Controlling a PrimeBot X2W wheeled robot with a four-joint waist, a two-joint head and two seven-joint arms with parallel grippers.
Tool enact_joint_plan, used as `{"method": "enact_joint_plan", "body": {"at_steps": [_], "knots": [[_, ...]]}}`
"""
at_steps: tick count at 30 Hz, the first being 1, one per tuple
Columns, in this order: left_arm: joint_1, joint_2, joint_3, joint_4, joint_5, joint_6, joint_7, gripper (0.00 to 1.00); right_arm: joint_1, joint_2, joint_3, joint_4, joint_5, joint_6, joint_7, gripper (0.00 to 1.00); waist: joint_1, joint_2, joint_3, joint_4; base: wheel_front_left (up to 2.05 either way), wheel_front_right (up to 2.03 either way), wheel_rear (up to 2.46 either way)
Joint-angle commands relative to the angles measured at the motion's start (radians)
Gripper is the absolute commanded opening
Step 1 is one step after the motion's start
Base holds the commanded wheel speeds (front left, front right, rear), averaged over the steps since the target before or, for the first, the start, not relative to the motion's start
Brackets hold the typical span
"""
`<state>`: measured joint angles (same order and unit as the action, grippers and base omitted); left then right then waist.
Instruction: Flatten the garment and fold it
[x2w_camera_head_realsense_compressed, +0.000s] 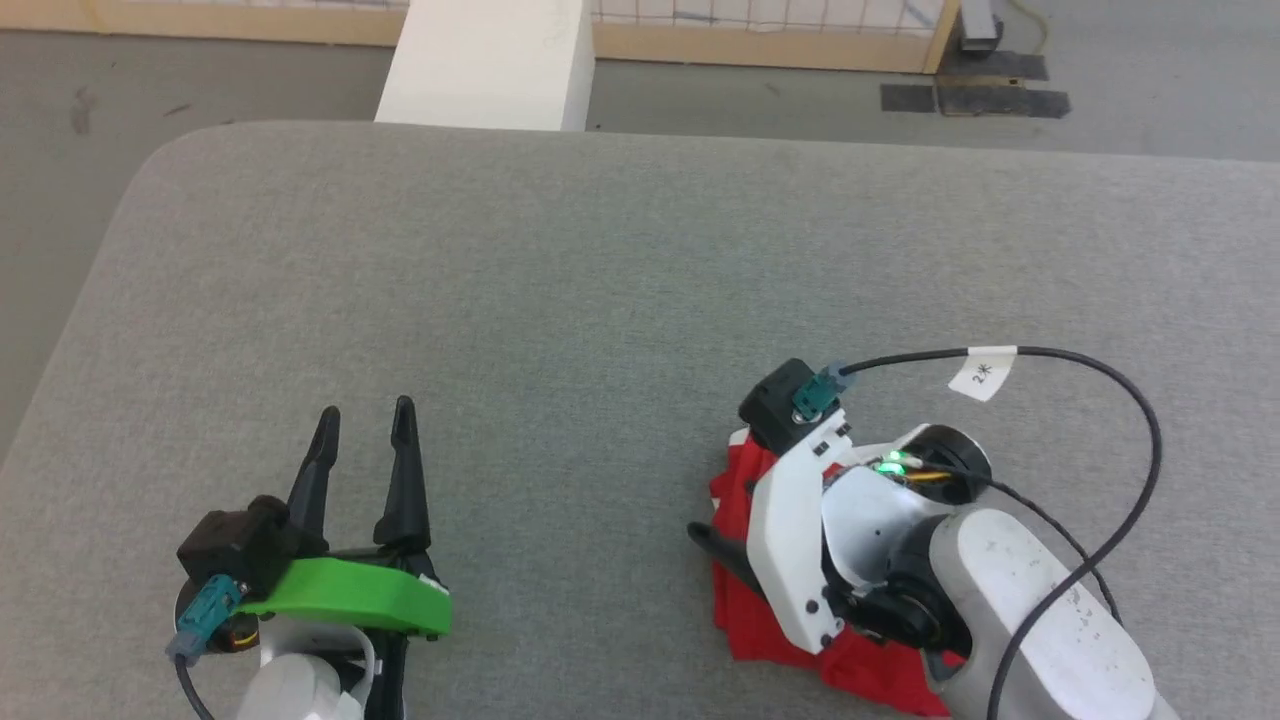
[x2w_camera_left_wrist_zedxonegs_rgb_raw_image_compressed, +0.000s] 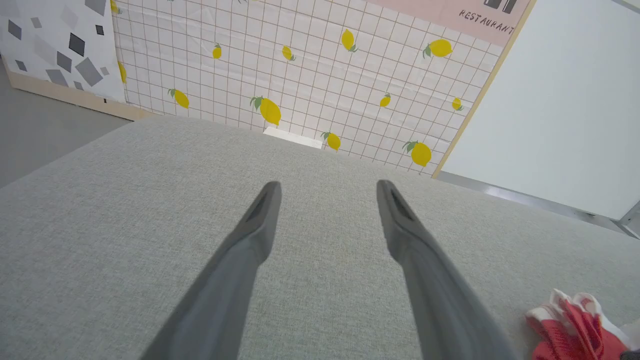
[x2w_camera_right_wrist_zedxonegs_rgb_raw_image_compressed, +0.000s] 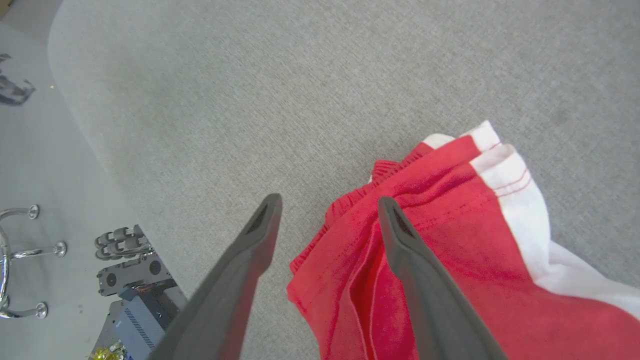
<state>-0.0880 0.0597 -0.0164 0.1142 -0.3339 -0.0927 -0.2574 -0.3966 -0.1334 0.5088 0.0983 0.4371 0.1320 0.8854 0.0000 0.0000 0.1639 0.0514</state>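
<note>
Poises the right gripper (x2w_camera_right_wrist_zedxonegs_rgb_raw_image_compressed: 327, 205), spread wide and empty, just above the crumpled shorts (x2w_camera_right_wrist_zedxonegs_rgb_raw_image_compressed: 475, 250) at the near right edge of the table (x2w_camera_head_realsense_compressed: 600, 300), one finger over cloth and one over bare table, probably to pinch a fold. Parks the left gripper (x2w_camera_head_realsense_compressed: 365, 412), equally wide and empty, over the table's near left part, seemingly awaiting a second corner.

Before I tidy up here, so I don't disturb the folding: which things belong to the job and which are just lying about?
Job:
garment, bunched on the grey table
right gripper, open at its edge
left gripper, open

Lying about:
white pillar
lemon-patterned wall
gear on the floor
</note>
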Motion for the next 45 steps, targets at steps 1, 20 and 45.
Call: {"method": "enact_joint_plan", "body": {"at_steps": [1,20,45], "knots": [[0.006,-0.004,0.0,-0.003,0.002,-0.005,-0.004,1.0,-0.016,-0.004,0.002,-0.028,0.003,-0.001,-0.004,1.0,0.0,0.0,-0.009,-0.017,0.0,0.0,0.0],[0.011,-0.006,0.008,-0.063,0.058,-0.011,-0.004,1.0,0.267,0.015,-0.328,-0.16,-0.291,-0.001,-0.087,1.0,0.0,0.0,-0.013,-0.073,0.0,0.0,0.0],[-0.012,-0.009,0.002,-0.052,0.052,-0.023,-0.004,1.0,0.212,0.021,-0.33,0.07,-0.32,-0.001,-0.125,0.0,0.0,0.0,0.024,-0.045,0.0,0.0,0.0]]}}
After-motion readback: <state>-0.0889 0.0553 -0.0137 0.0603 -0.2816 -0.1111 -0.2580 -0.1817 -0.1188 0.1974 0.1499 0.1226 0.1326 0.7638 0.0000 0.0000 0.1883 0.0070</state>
